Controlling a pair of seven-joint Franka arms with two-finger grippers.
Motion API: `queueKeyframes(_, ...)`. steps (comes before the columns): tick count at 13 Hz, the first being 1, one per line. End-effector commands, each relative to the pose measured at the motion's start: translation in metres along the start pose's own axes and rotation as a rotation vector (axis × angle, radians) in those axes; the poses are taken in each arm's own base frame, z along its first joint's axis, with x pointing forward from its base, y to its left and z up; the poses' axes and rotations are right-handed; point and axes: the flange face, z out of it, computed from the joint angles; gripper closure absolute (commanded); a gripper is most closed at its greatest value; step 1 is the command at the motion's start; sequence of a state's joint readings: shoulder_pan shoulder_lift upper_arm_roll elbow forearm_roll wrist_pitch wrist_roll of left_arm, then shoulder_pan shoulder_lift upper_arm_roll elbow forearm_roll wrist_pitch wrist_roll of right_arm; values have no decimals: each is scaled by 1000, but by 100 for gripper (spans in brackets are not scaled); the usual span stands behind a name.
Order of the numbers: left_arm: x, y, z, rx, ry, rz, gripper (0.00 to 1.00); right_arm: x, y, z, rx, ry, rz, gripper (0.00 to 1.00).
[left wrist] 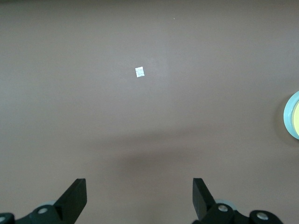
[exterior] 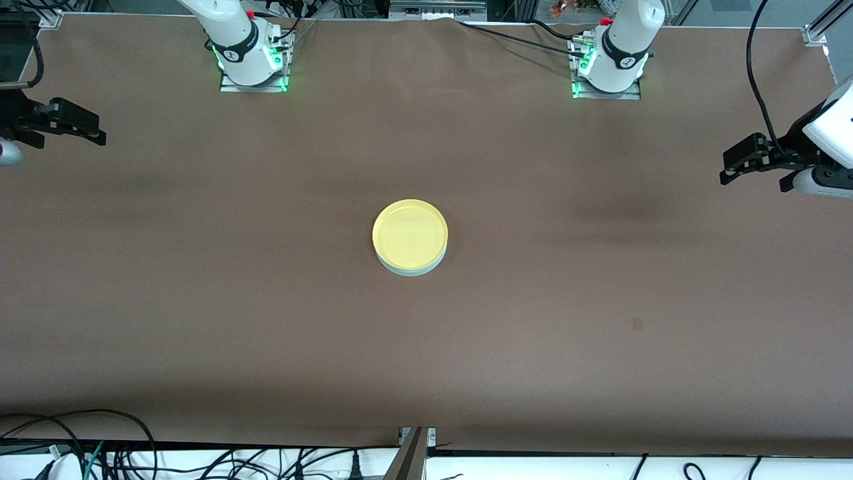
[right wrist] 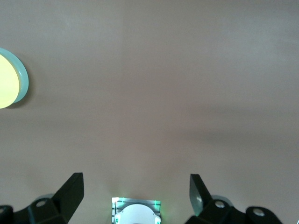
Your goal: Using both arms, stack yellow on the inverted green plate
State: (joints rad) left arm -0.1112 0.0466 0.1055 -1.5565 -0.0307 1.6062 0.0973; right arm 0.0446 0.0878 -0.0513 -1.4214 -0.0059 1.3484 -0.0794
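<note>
Both pairs of fingers were spread wide and held nothing. In the left wrist view the left arm's black two-finger gripper (left wrist: 140, 196) showed its two fingertips (left wrist: 77, 193) well apart over bare brown cloth, with a tiny white scrap (left wrist: 139, 72) lying on the cloth. The right arm's black two-finger gripper (right wrist: 136, 193) was just as released, its fingers (right wrist: 72, 191) apart above the cloth, the right arm's green-lit base plate (right wrist: 136, 210) showing between them.

From the front, the left gripper (exterior: 743, 160) hung in the air over the left arm's end of the brown cloth-covered table (exterior: 200, 300), and the right gripper (exterior: 73, 127) hung over the right arm's end. Both arms waited there, well apart from the plates.

At the middle of the table sat the stack: the small round glossy bright-yellow plate (exterior: 410, 233) rested rim-up on top of the small round pale mint-green plate (exterior: 412, 270), of which only a thin crescent of edge peeked out on the side nearer the front camera.
</note>
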Motion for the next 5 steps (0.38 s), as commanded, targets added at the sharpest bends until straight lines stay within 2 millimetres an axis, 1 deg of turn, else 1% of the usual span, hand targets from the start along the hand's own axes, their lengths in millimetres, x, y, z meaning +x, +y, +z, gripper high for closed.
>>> queueKeyframes(1, 2, 1, -7, -8, 1, 0, 0, 0, -1, 2, 17, -13, -6, 0)
queueKeyframes(2, 2, 1, -7, -8, 1, 0, 0, 0, 1, 2, 18, -13, -2, 0)
queueKeyframes(5, 2, 1, -7, -8, 1, 0, 0, 1, 0, 2, 17, -7, 0, 0)
